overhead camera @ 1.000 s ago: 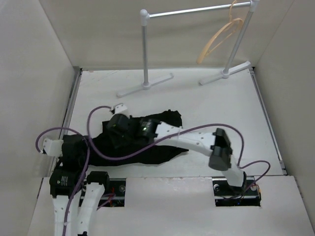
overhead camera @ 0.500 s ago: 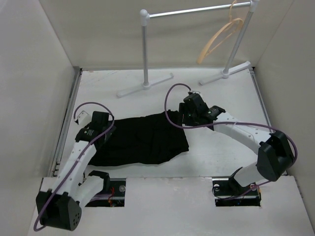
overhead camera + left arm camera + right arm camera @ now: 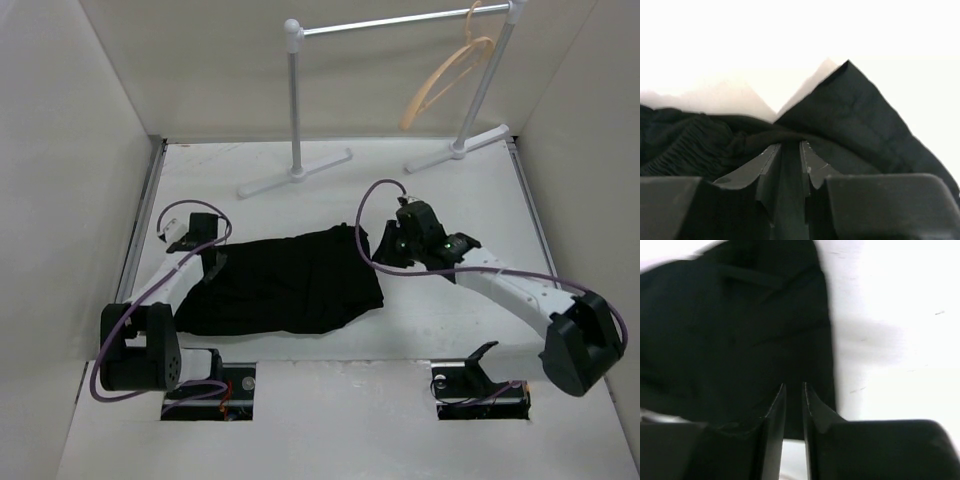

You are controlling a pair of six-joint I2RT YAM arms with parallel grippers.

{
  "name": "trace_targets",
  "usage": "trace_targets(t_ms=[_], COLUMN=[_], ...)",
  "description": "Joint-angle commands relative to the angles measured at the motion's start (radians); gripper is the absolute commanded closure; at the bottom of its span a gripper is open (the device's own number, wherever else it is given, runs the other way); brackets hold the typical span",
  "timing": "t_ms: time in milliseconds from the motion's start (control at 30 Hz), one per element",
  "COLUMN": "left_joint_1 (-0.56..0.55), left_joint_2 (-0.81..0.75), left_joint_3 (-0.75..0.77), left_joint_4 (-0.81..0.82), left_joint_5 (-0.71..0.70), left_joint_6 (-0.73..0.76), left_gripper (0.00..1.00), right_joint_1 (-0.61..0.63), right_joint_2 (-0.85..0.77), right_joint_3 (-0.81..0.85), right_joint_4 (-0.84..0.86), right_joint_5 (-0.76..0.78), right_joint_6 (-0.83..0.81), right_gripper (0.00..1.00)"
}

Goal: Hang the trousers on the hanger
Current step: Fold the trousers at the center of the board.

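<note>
The black trousers (image 3: 290, 285) lie spread flat on the white table, left of centre. My left gripper (image 3: 212, 262) is at their left end and is shut on a bunch of the fabric; in the left wrist view the trousers (image 3: 860, 120) gather up to the gripper's tips (image 3: 789, 144). My right gripper (image 3: 385, 248) is at the trousers' right edge with its jaws almost together. In the right wrist view it (image 3: 793, 386) hovers over the trousers' edge (image 3: 740, 340), and white table shows through the narrow gap. The tan wooden hanger (image 3: 445, 85) hangs on the rail at the back right.
The white-and-grey rail stand (image 3: 295, 100) stands at the back, with its two feet on the table. Cream walls close in the table on the left, right and back. Purple cables loop over both arms.
The trousers already lay mostly spread out under both arms, and still do. My right gripper has moved a little right, off the trousers' corner. My left arm has folded back, its gripper staying at the left end.
</note>
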State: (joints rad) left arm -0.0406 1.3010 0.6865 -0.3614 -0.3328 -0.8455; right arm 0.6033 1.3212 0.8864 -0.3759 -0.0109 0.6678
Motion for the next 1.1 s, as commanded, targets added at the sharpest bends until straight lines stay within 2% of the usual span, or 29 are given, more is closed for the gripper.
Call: trace_targets(t_ms=[0,133,233,333,467,567,667,733,833,967,1067], left_joint_1=[0.021,0.018,0.005,-0.041,-0.165,-0.338,-0.545,-0.622,-0.641,-0.614,-0.549], left_joint_2=[0.004,0.009,0.009,-0.034,-0.135,-0.18,-0.195,-0.198,-0.18,-0.163,-0.184], left_joint_3=[0.037,0.091,0.133,0.166,0.179,0.159,0.093,0.038,-0.025,-0.113,-0.18], left_joint_4=[0.074,0.095,0.09,0.067,-0.007,-0.053,-0.07,-0.05,0.005,0.039,0.041], left_joint_5=[-0.014,-0.014,-0.014,0.001,0.0,0.061,0.052,0.031,0.02,0.009,-0.008], left_joint_6=[0.032,0.046,0.06,0.062,0.056,0.002,-0.127,-0.188,-0.208,-0.202,-0.196], left_gripper=[0.83,0.84,0.82,0.76,0.64,0.57,0.56,0.56,0.56,0.57,0.58], right_joint_1=[0.035,0.083,0.086,0.071,0.075,0.082,0.088,0.085,0.079,0.042,0.037], right_joint_2=[-0.068,-0.019,0.051,0.062,0.058,0.07,-0.006,-0.081,-0.096,0.062,0.104], right_joint_3=[0.013,-0.081,-0.191,-0.303,-0.38,-0.374,-0.347,-0.323,-0.317,-0.337,-0.38], right_joint_4=[0.066,0.28,0.431,0.518,0.58,0.575,0.534,0.477,0.456,0.471,0.477], right_joint_5=[-0.124,-0.289,-0.291,-0.272,-0.242,-0.232,-0.225,-0.184,-0.152,-0.161,-0.138], right_joint_6=[0.019,0.165,0.254,0.329,0.38,0.397,0.406,0.398,0.369,0.361,0.404], right_gripper=[0.78,0.82,0.87,0.89,0.89,0.88,0.79,0.69,0.65,0.77,0.84])
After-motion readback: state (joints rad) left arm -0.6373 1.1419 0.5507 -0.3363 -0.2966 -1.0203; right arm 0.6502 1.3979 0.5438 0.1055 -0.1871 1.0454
